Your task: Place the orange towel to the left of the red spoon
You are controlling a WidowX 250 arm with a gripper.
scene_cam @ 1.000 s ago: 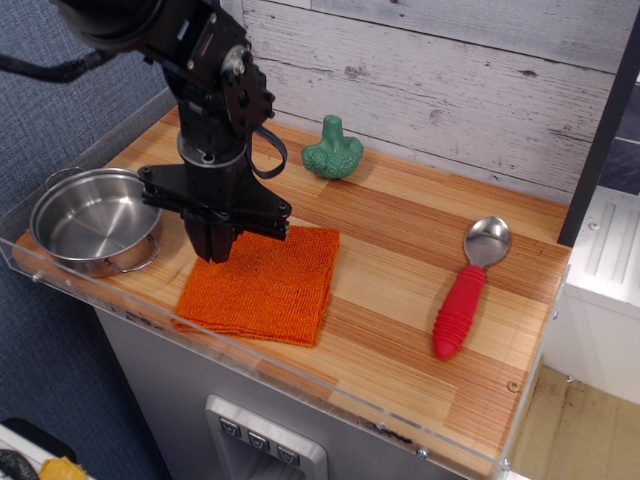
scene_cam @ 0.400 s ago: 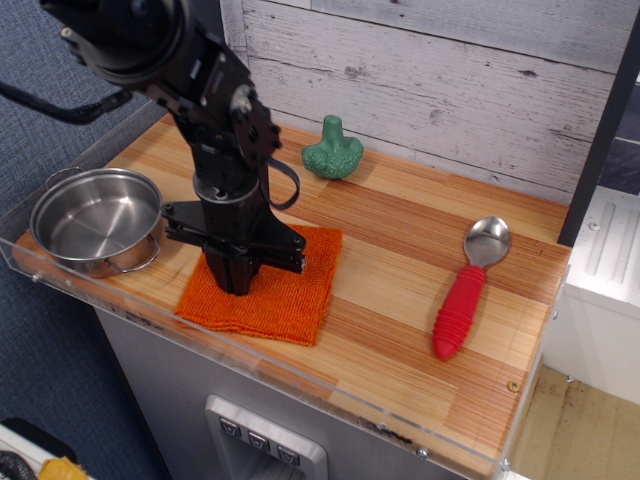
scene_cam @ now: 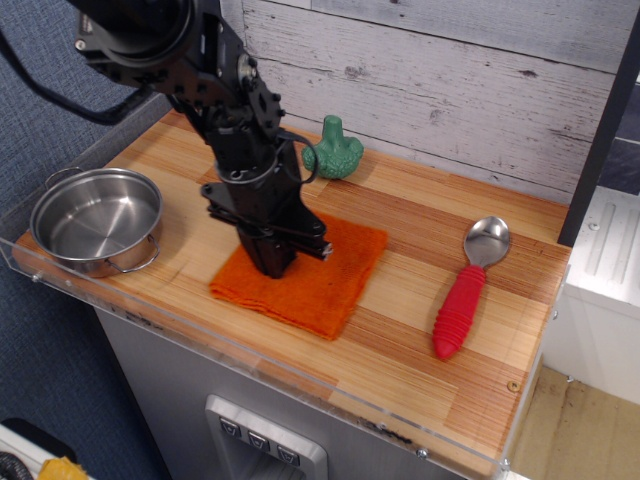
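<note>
The jaws look closed down on the orange towel [scene_cam: 305,278], the gripper [scene_cam: 272,266] pressing its middle; the cloth has slid right from beside the steel pot [scene_cam: 95,220] to mid-counter, though a gap to the red spoon [scene_cam: 468,288] remains

Gripper [scene_cam: 272,266] tips pressed into orange towel [scene_cam: 320,285]; jaw gap hidden by own body, so can't tell if clamped or apart. Towel centre covered by gripper. Arm [scene_cam: 150,40] cut off at top edge. Pot [scene_cam: 95,220] far handle mostly hidden behind rim. Green toy [scene_cam: 333,150] base partly behind cable.
</note>
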